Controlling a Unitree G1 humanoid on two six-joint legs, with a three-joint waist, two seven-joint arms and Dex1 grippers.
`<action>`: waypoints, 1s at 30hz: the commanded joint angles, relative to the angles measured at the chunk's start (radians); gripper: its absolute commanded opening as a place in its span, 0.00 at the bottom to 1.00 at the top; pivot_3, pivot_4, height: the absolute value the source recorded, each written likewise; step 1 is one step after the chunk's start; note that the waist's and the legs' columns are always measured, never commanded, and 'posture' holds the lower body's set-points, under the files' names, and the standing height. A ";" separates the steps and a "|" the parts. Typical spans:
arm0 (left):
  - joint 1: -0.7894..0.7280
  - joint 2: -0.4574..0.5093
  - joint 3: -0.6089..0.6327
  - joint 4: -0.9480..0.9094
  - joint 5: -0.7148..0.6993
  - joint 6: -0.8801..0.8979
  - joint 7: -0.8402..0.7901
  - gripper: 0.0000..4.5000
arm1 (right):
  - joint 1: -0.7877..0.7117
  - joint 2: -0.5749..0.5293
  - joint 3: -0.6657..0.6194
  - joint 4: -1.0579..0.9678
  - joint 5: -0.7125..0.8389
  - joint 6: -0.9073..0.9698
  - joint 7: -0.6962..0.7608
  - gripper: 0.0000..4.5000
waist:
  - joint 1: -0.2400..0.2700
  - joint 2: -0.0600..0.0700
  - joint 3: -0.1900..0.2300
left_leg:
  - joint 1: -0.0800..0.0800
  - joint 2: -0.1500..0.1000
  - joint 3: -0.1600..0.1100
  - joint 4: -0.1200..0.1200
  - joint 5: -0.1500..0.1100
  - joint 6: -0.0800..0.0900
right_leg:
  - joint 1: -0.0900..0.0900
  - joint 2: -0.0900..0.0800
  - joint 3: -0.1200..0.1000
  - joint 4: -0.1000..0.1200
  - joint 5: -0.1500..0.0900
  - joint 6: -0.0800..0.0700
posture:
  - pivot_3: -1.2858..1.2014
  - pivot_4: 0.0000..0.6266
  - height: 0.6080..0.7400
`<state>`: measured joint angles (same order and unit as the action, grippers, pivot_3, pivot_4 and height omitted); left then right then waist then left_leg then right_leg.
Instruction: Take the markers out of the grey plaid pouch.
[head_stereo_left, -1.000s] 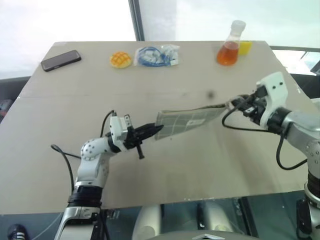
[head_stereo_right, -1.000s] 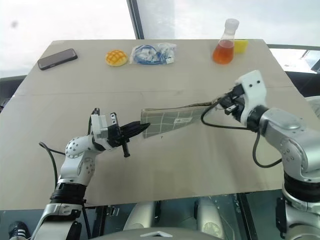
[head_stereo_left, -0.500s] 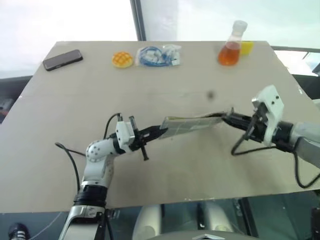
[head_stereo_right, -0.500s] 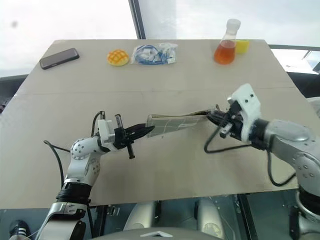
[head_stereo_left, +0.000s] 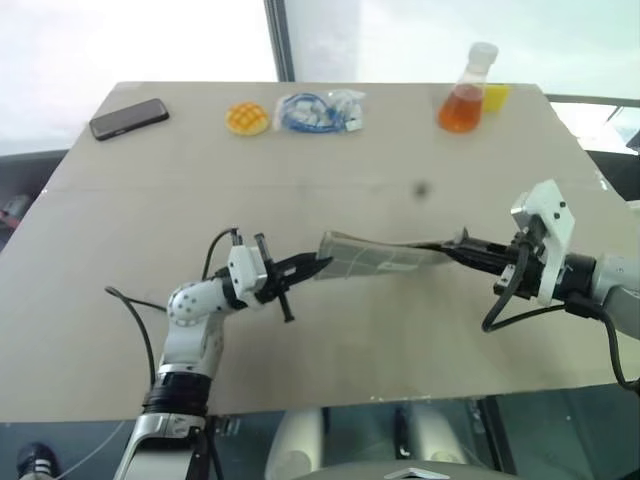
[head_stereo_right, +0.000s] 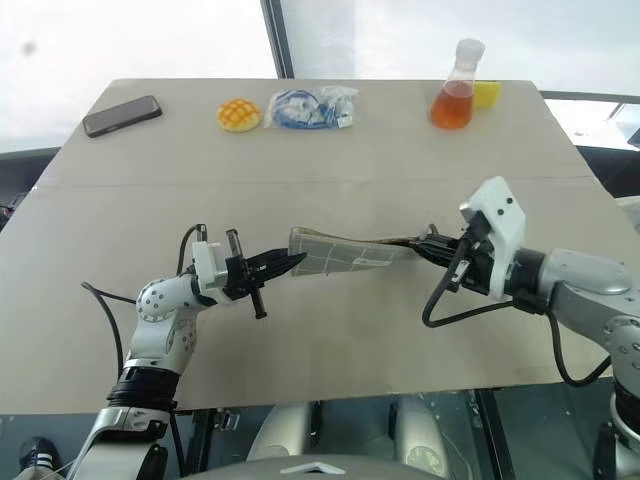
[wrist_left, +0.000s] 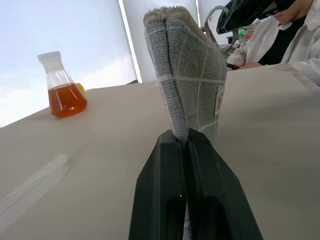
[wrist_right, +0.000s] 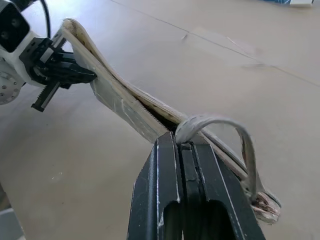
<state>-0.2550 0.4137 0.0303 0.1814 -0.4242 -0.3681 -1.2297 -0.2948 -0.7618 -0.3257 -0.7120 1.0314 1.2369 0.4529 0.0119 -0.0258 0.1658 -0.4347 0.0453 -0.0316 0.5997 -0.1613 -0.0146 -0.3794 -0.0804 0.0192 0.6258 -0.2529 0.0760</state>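
Observation:
The grey plaid pouch (head_stereo_left: 375, 257) hangs stretched above the table between my two grippers, turned nearly edge-on. My left gripper (head_stereo_left: 312, 265) is shut on its left end, and the left wrist view shows the fabric (wrist_left: 192, 75) pinched by the fingers (wrist_left: 165, 165). My right gripper (head_stereo_left: 455, 250) is shut at the right end. There the grey strap loop (wrist_right: 215, 122) by the pouch's zipper edge (wrist_right: 115, 90) sits clamped in the fingers (wrist_right: 165, 170). The markers are hidden.
Along the table's far edge lie a black phone (head_stereo_left: 128, 118), a yellow bun-shaped thing (head_stereo_left: 245, 118), a clear bag of blue cable (head_stereo_left: 318, 110) and a flask of orange liquid (head_stereo_left: 463, 100) with a yellow thing (head_stereo_left: 492, 95) behind it. A person (wrist_left: 285, 30) sits beyond the table.
My right gripper has closed on the pouch's right end and drawn back toward me and lower. The pouch has rolled from face-up to nearly edge-on. The left hand stayed in place.

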 joint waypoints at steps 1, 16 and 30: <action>0.006 0.006 0.001 -0.053 -0.002 -0.010 0.020 0.00 | -0.038 -0.003 0.019 -0.019 0.028 -0.041 -0.001 0.02 | 0.000 0.000 0.000 | 0.000 0.000 0.000 0.000 0.000 0.000 | 0.000 0.000 0.000 0.000 0.000 0.000 | 0.52 0.24 1.00; 0.023 0.008 -0.038 -0.118 0.017 0.020 0.066 0.00 | -0.288 0.159 0.406 0.084 -0.204 -0.089 -0.070 0.02 | -0.015 0.000 0.000 | 0.000 0.000 -0.001 0.000 0.000 0.000 | 0.000 0.001 0.000 0.000 0.002 0.003 | 0.52 0.24 1.00; 0.028 0.019 -0.011 -0.037 0.024 -0.029 0.077 0.00 | -0.007 -0.054 0.128 0.006 -0.172 -0.134 0.053 0.28 | -0.018 0.000 0.000 | 0.001 0.001 0.000 0.000 0.000 0.000 | 0.000 0.001 0.000 0.001 0.000 0.000 | 0.52 0.24 1.00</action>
<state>-0.2196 0.4297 0.0039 0.1428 -0.3948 -0.3690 -1.1526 -0.3248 -0.8040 -0.1440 -0.6432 0.8231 1.1076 0.4900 -0.0065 -0.0258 0.1656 -0.4336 0.0462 -0.0319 0.5992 -0.1613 -0.0145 -0.3794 -0.0792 0.0193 0.6264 -0.2526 0.0760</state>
